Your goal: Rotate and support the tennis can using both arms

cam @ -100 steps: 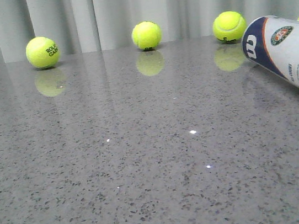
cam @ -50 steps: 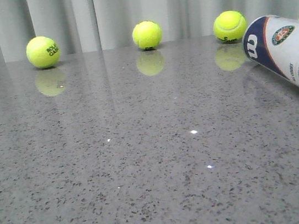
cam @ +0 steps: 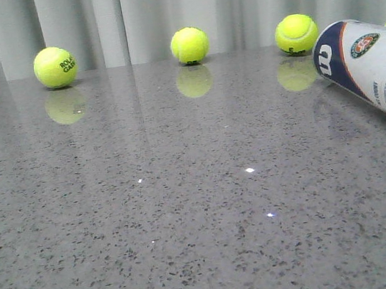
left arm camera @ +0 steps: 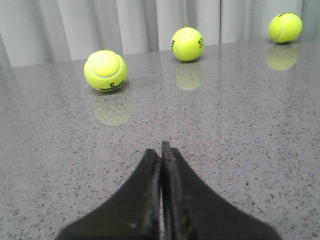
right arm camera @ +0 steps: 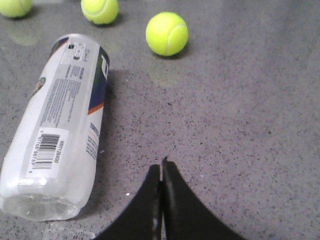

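Note:
The white tennis can [cam: 373, 69] lies on its side at the right edge of the front view, its navy W band pointing inward. In the right wrist view the tennis can [right arm camera: 60, 125] lies beside my right gripper [right arm camera: 161, 167], which is shut and empty, apart from the can. My left gripper [left arm camera: 161, 150] is shut and empty above bare table; the can does not show in its view. Neither gripper shows in the front view.
Yellow-green tennis balls stand along the table's far edge by the grey curtain: one at far left [cam: 55, 67], one in the middle [cam: 189, 45], one near the can [cam: 296, 34]. Balls also show in the left wrist view [left arm camera: 105, 70] and right wrist view [right arm camera: 167, 33].
The view has shifted very slightly; the can and balls hold their places.

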### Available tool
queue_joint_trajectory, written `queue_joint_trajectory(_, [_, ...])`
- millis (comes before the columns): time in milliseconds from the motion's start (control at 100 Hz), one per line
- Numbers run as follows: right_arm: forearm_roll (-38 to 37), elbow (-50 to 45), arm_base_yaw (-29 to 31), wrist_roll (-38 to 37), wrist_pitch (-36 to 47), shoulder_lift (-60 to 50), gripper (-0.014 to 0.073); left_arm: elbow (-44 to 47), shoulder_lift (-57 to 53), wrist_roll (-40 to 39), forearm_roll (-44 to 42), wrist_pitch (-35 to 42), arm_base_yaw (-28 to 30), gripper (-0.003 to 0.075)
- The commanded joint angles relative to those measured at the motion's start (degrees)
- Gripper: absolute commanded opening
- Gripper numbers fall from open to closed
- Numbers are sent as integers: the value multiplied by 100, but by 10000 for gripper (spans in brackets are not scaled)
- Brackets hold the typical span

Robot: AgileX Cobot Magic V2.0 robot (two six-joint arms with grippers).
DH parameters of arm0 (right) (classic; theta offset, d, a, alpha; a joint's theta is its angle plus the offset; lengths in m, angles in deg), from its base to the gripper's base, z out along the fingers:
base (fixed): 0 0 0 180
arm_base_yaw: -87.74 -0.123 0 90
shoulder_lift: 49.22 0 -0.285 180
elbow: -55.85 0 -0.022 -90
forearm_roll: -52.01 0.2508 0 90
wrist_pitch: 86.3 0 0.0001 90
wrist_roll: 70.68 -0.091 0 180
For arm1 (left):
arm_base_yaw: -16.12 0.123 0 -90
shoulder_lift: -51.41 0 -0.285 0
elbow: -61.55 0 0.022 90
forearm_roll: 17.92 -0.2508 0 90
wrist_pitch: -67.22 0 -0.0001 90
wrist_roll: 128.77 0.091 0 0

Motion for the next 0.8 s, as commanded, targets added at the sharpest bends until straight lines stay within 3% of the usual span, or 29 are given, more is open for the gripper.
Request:
queue_joint_trajectory(0, [11, 564, 39, 6, -100, 559, -55, 253, -190, -43, 20, 448, -2, -18])
queue_joint_trajectory(80, [11, 962, 34, 6, -405, 1055, -20, 253, -190, -43, 20, 448, -2, -18])
queue_joint_trajectory(150, [11, 1263, 34, 6, -566, 1401, 77, 253, -190, -43, 20, 448, -2, -18])
queue_joint_trajectory(200, [11, 1448, 34, 6, -642, 1620, 193, 253, -190, -43, 20, 448, -2, -19])
queue_joint_trajectory(320, [11, 1843, 34, 12, -870, 2071, 577, 253, -190, -43, 20, 448, -2, -18])
queue_joint_trajectory(360, [16, 1974, 34, 12, -962, 2195, 661, 253, -190, -43, 20, 448, -2, -18])
queue_joint_trajectory(560, [360, 2652, 34, 222, -1750, 2842, 619, 253, -190, -43, 20, 448, -2, -18])
queue_joint_trajectory(790, [1486, 3464, 29, 646, -2609, 3761, 619, 253, -190, -43, 20, 448, -2, -18])
